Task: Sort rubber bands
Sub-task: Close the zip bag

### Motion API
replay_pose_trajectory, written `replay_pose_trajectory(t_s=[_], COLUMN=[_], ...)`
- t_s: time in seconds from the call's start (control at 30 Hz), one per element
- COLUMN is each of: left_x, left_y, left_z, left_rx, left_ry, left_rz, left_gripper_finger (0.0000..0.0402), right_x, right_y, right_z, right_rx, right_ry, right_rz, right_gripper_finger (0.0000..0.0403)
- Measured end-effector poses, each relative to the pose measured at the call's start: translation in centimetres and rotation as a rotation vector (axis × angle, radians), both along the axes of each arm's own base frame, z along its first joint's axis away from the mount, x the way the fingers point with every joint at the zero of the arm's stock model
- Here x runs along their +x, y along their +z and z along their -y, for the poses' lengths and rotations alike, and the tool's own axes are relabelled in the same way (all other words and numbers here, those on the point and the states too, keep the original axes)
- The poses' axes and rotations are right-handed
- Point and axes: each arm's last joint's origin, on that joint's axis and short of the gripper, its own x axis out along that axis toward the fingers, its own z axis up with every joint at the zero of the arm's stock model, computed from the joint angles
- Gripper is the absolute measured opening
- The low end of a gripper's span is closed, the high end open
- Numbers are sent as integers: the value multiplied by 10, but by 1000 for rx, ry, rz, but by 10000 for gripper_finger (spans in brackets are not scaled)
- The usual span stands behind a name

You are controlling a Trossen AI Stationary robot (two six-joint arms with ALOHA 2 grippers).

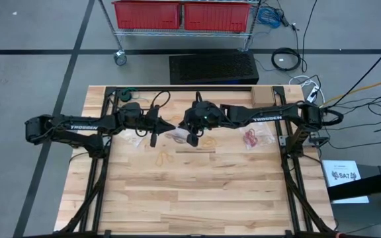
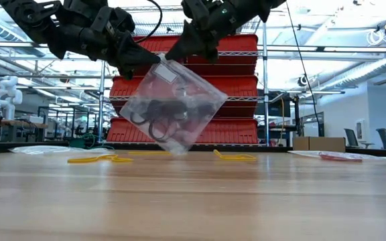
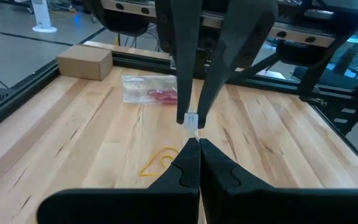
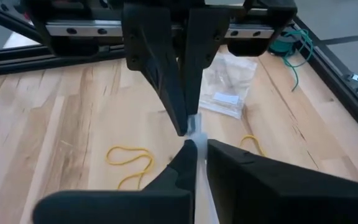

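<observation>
A clear plastic bag (image 2: pixel 173 107) with black rubber bands (image 2: pixel 158 124) inside hangs above the table between both grippers. My left gripper (image 2: pixel 146 65) and right gripper (image 2: pixel 183 52) are both shut on its uppermost corner, tips almost meeting, as the high view shows around the bag (image 1: pixel 177 135). Loose yellowish bands lie on the wood (image 1: pixel 163 157) (image 1: pixel 208 141). Red bands sit in a second clear bag (image 1: pixel 250 137) lying flat toward the table's right. A third clear bag (image 4: pixel 229 93) lies flat on the left. My left gripper pinches the bag's uppermost corner (image 3: pixel 191 120) between its two fingers, slanting in from the table's left. The bag is lifted clear and hangs tilted below. My right gripper pinches the same corner (image 4: pixel 193 124) from the table's right, opposite the left fingers (image 4: pixel 166 81). The film hangs below it, off the table.
A cardboard box (image 3: pixel 86 62) stands near the far right corner of the table. A green cable (image 4: pixel 294 43) lies at the far left corner. The arms' frame rails (image 1: pixel 98 178) run along both sides. Bare wood spreads across the near half (image 1: pixel 204 198).
</observation>
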Motion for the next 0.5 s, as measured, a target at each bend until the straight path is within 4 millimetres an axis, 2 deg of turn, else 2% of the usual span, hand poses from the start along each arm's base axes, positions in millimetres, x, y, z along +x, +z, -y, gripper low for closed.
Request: replay_pose_trajectory(t_s=[0.5], left_x=[-1], left_y=[2], left_z=[-1], left_rx=[12], left_ry=[25], left_rz=[12], left_gripper_finger=[0], right_x=[-7], right_y=[-10], right_z=[-1], right_rx=[30], right_ry=[-9], right_rz=[-129], right_gripper_finger=[5])
